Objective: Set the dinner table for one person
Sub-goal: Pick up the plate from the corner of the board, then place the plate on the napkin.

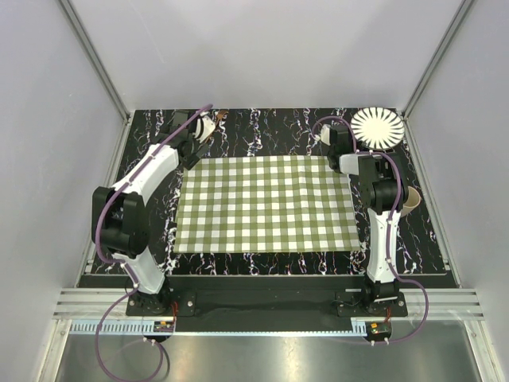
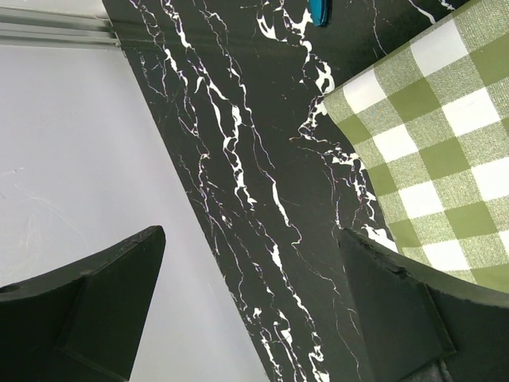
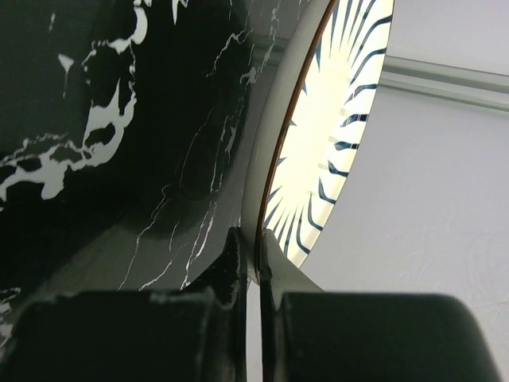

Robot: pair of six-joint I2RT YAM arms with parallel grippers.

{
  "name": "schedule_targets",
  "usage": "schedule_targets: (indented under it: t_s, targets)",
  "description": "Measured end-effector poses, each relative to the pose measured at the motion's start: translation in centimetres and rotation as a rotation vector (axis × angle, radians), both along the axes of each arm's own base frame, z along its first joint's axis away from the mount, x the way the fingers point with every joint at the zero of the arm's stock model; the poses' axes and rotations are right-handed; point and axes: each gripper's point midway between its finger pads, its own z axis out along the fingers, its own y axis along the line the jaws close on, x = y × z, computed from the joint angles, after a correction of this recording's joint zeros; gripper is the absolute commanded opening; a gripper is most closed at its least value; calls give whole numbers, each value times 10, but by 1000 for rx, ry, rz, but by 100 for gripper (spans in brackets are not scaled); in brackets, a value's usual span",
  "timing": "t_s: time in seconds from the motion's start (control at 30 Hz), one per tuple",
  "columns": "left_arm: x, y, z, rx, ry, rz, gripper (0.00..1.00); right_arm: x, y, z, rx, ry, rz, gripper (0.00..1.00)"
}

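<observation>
The left arm reaches to the far left part of the table [image 1: 238,131], black with white veins, and the left hand [image 1: 203,127] hangs there over the bare surface. In its wrist view the left hand [image 2: 252,233] has its fingers [image 2: 111,302] wide apart with nothing between them, only the table [image 2: 238,159] below and the white wall [image 2: 71,143] on one side. A teal thing [image 2: 318,9] shows at the top edge of that view (cut off, so I cannot tell what it is). A corner of the green-and-white checked cloth [image 2: 445,143] lies near the other finger. From above, the cloth [image 1: 266,203] lies flat across the middle of the table, between the two arms. The right arm stretches to the far right corner, where the right hand [image 1: 350,137] meets the left edge of a round white plate [image 1: 380,126] with dark stripes fanning out from its middle. In the right wrist view the right hand [image 3: 250,247] has its fingers pressed together on the rim of the plate [image 3: 334,143], one on each face, with the table [image 3: 119,119] beside it. Whether the plate rests on the table or is raised, I cannot tell. A tan cylinder [image 1: 410,202] sits on the table near the right edge, just beside the right arm.
</observation>
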Motion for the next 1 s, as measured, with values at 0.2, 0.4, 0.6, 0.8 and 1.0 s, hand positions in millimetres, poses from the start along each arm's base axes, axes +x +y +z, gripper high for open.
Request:
schedule_targets:
  t_s: [0.2, 0.4, 0.6, 0.8, 1.0]
  targets:
    - [1, 0, -5, 2, 11, -1, 99, -14, 9, -1, -6, 19, 14, 0]
    - [1, 0, -6, 2, 15, 0, 99, -34, 47, 18, -6, 21, 96, 0]
    - [1, -1, -6, 2, 15, -1, 99, -42, 92, 57, 13, -46, 190, 0]
    - [2, -1, -5, 2, 7, -3, 99, -64, 117, 76, 31, -66, 256, 0]
    - [3, 0, -6, 5, -2, -5, 99, -80, 138, 64, 24, -7, 308, 0]
